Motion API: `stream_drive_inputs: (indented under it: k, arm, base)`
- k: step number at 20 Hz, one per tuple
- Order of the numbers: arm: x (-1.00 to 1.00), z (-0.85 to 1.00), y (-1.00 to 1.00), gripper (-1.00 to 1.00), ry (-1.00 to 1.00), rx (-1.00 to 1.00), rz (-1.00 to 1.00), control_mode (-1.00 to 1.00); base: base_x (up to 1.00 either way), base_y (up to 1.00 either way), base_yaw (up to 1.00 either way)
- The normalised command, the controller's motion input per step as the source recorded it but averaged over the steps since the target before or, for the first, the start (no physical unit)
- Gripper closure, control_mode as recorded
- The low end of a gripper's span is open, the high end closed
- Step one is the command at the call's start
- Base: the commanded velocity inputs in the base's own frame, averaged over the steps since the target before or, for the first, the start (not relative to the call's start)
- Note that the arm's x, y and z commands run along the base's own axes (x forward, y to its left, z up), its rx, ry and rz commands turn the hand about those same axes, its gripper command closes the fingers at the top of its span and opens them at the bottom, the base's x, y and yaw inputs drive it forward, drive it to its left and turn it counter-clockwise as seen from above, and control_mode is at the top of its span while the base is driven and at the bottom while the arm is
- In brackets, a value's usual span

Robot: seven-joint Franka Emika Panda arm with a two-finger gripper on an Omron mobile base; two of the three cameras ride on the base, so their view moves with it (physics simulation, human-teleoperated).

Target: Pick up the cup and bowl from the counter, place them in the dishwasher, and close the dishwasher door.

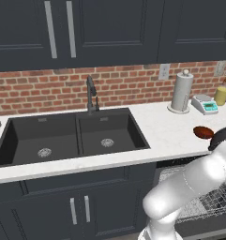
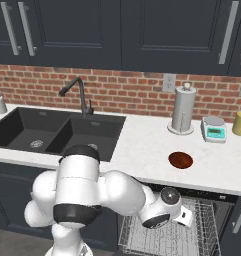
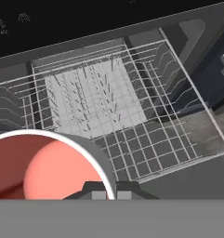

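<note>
The white-grey cup point(image 3: 39, 174), red-pink inside, sits at the lower left of the hand view, its rim pinched between my gripper's fingertips point(image 3: 98, 191). My gripper point(image 3: 111, 191) is shut on that rim and hangs over the dishwasher's pulled-out wire rack point(image 3: 108, 93). In the right base view the hand point(image 2: 184, 216) is low over the rack point(image 2: 192, 235). The dark red-brown bowl point(image 1: 203, 131) point(image 2: 181, 160) rests on the white counter point(image 2: 142, 145) above the dishwasher. The dishwasher door point(image 3: 187, 179) lies folded down, open.
A black double sink point(image 1: 72, 136) with a faucet point(image 1: 91, 93) lies left of the dishwasher. At the back right of the counter stand a paper towel roll point(image 2: 184, 107), a small scale point(image 2: 214, 130) and a yellow jar point(image 2: 240, 122). Dark cabinets hang above.
</note>
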Motion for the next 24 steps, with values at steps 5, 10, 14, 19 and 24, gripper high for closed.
stream_drive_inputs:
  k: [5,10,14,19,24]
  arm:
    - [0.00,-0.09,-0.42,1.00,-0.13,0.00,0.00,-1.00]
    - [0.00,0.00,-0.35,1.00,-0.12,0.00,0.00,-1.00]
    - [0.02,0.00,-0.11,1.00,-0.02,0.00,0.00,-1.00]
    - [0.32,0.00,0.00,1.00,0.01,0.00,0.00,-1.00]
    - [0.39,0.00,0.00,1.00,0.07,0.00,0.00,-1.00]
  base:
    - [0.00,0.00,0.00]
    - [0.00,0.00,0.00]
    - [0.00,0.00,0.00]
    - [0.00,0.00,0.00]
    - [0.00,0.00,0.00]
